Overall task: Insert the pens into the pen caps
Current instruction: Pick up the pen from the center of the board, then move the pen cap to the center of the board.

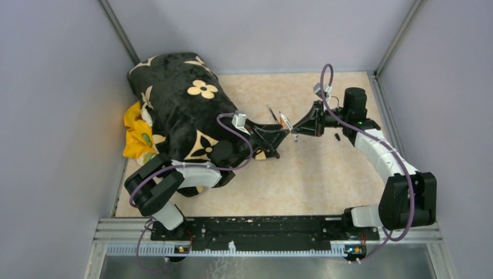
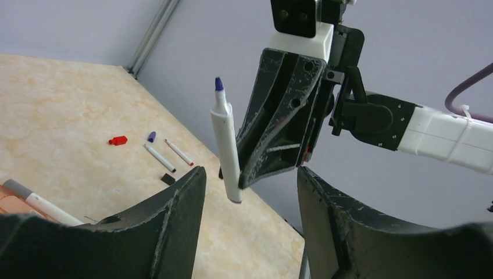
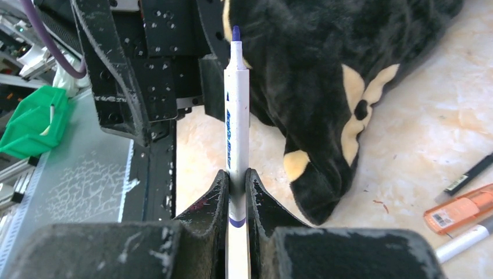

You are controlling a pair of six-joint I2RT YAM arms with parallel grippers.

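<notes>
**Operator:** Where is the marker?

**Spotter:** Your right gripper (image 3: 237,185) has it. The two fingers are pressed onto the white barrel of the purple-tipped marker (image 3: 236,116) near its lower end, and the bare tip points up.

**Operator:** And my left side?

**Spotter:** Your left gripper (image 1: 283,137) stands spread and grips nothing. In the left wrist view, the marker's lower end hangs over the gap between its fingers and touches neither one.

**Operator:** What's lying on the counter?

**Spotter:** On your counter (image 2: 58,104), past the left gripper, there is a red cap (image 2: 118,140). A purple cap (image 2: 151,136) sits just beside the end of a white marker (image 2: 159,157). A thin pen (image 2: 179,152) with a reddish tip lies alongside that marker, and a small black cap (image 2: 168,179) is near them.

**Operator:** The other pens?

**Spotter:** In the right wrist view, an orange marker (image 3: 459,208), a second white barrel (image 3: 465,243) and a dark pen (image 3: 468,174) lie close together at the right edge. They are near the black plush (image 3: 325,87) with cream flowers.
</notes>
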